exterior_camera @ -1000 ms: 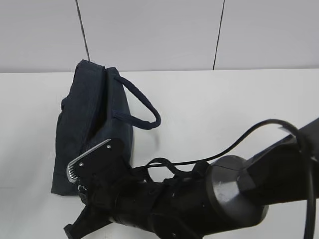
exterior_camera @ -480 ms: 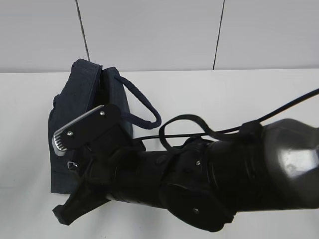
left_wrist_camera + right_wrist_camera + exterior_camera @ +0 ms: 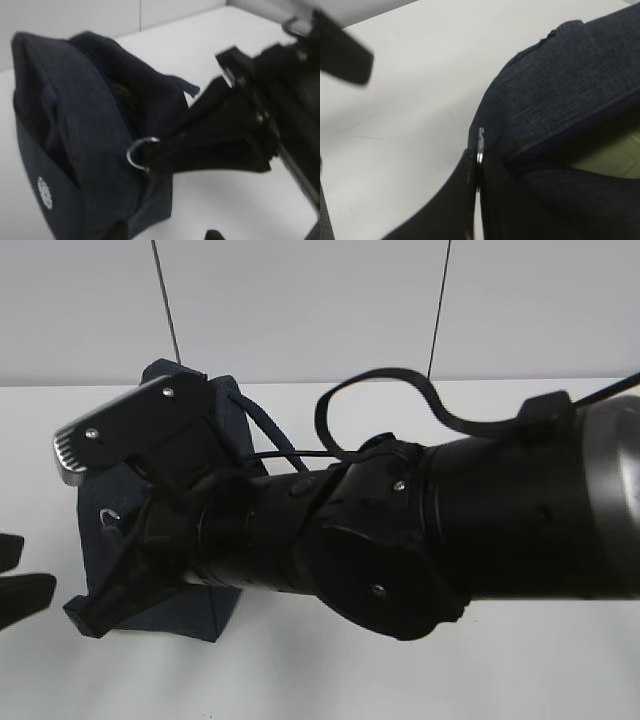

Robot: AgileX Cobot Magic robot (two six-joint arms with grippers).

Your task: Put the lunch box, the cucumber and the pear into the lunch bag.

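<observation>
Ring pull point(image 3: 480, 145) pinched in right gripper point(image 3: 476, 165).

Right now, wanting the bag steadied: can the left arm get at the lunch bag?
Probably yes: the left arm sits beside the lunch bag, only table between; the right arm grips its ring pull from opposite.

A white table point(image 3: 500, 670) carries the navy lunch bag point(image 3: 75, 150).
</observation>
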